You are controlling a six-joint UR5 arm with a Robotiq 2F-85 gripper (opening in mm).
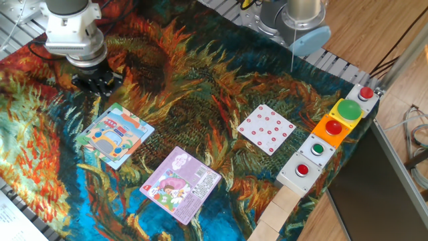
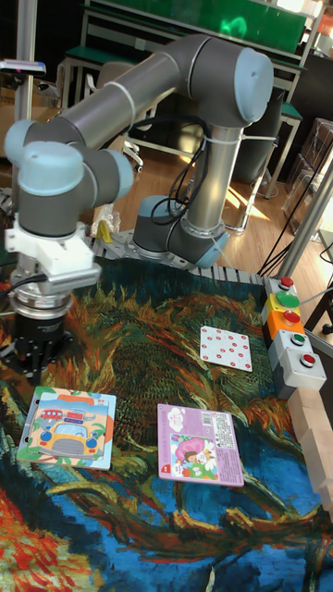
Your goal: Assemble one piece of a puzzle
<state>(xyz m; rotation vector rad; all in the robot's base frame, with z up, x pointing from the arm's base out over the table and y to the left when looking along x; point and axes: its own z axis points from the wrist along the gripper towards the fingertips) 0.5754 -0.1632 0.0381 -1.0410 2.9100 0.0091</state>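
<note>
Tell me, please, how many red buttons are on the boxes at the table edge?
3: one on the far box, one on the orange box beside the big green button, one on the nearest box.

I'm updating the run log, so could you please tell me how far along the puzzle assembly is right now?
Nothing can be confirmed as done: the puzzle lies flat on the cloth, and the pictures are too coarse to show a missing piece. In hand: the gripper hovers just behind the board, apart from it, with no piece visible in it. Left: picking and seating the piece.
</note>
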